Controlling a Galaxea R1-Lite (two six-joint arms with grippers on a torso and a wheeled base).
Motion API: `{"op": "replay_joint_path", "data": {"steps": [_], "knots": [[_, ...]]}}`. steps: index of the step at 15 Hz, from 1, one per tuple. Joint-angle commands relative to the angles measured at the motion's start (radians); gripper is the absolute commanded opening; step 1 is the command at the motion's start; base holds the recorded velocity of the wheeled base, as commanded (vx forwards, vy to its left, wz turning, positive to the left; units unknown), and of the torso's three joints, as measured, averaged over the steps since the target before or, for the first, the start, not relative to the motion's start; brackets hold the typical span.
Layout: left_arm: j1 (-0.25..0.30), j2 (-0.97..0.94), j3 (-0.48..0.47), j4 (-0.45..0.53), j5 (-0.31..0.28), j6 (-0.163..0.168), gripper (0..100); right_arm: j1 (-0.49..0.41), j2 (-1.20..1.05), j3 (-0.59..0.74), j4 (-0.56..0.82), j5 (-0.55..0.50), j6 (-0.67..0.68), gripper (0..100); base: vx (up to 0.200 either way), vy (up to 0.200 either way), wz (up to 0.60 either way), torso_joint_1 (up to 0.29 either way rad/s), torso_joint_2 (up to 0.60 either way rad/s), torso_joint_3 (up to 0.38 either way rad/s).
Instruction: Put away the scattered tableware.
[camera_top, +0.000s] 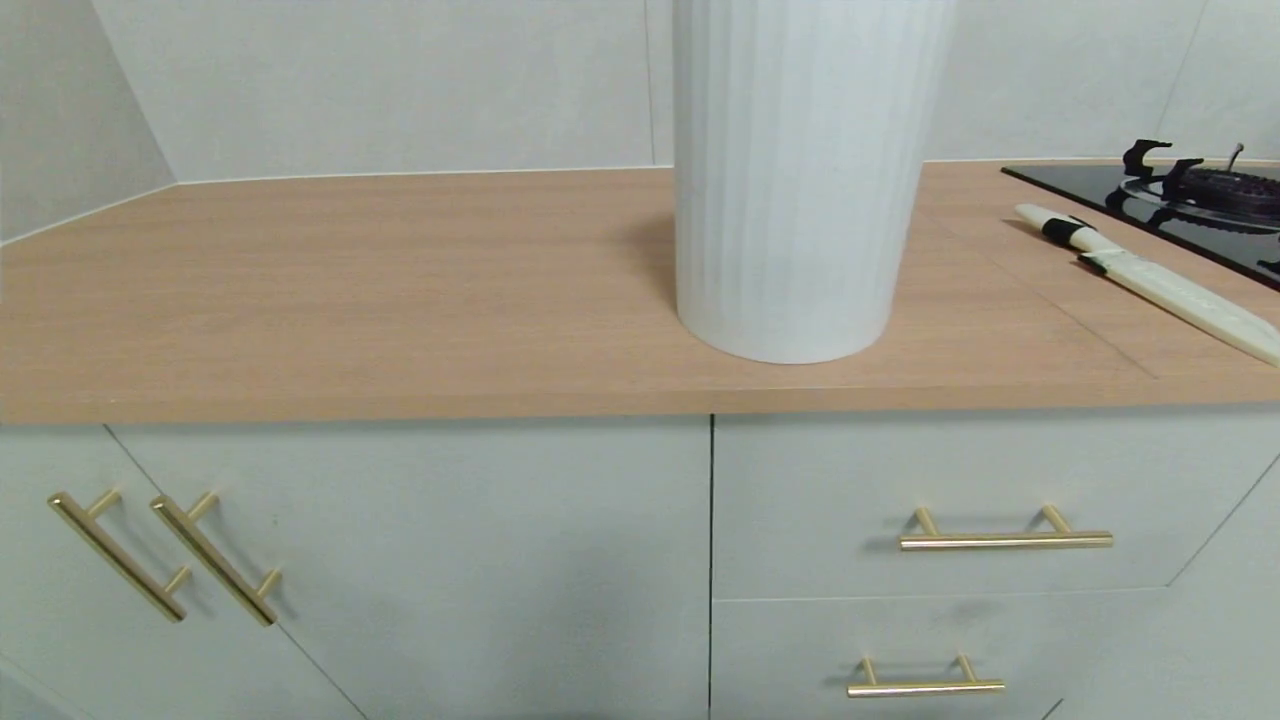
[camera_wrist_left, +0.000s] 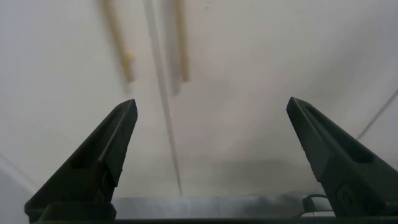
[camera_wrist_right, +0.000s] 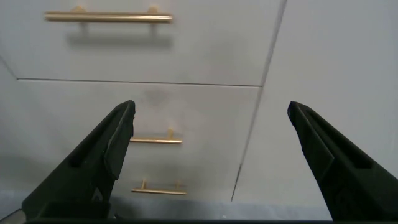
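- Knife (camera_top: 1150, 283) lies well apart from both grippers' fingers, flat on the counter (camera_top: 400, 300), right of the white ribbed holder (camera_top: 800, 180).
- Left gripper (camera_wrist_left: 211, 102): fingers spread, empty, facing cabinet doors (camera_wrist_left: 249, 74) below the holder.
- Right gripper (camera_wrist_right: 211, 106): fingers spread, empty, facing drawers (camera_wrist_right: 155, 56) below the holder.

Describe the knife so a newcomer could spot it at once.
On the wooden counter, look right of the tall white ribbed container, toward the black cooktop. The knife lies flat beside the cooktop's near edge. It is long, slim and cream-white with a black band on its handle, unlike the upright container.
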Motion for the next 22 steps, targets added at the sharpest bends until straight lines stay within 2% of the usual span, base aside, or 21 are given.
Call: {"op": "replay_joint_path", "data": {"steps": [1,2,22], "knots": [[0.0,0.002,0.0,0.0,0.0,0.001,100,0.0,0.001,0.0,-0.001,0.0,-0.001,100,0.0,-0.2,0.0,-0.002,0.0,0.002],[0.0,0.002,0.0,0.0,0.0,0.001,100,0.0,0.001,0.0,-0.001,0.0,-0.001,100,0.0,-0.2,0.0,0.002,0.0,0.002],[0.0,0.002,0.0,0.0,0.0,-0.001,100,0.0,0.001,0.0,-0.001,0.0,-0.001,100,0.0,0.0,0.0,0.0,0.0,0.0]]}}
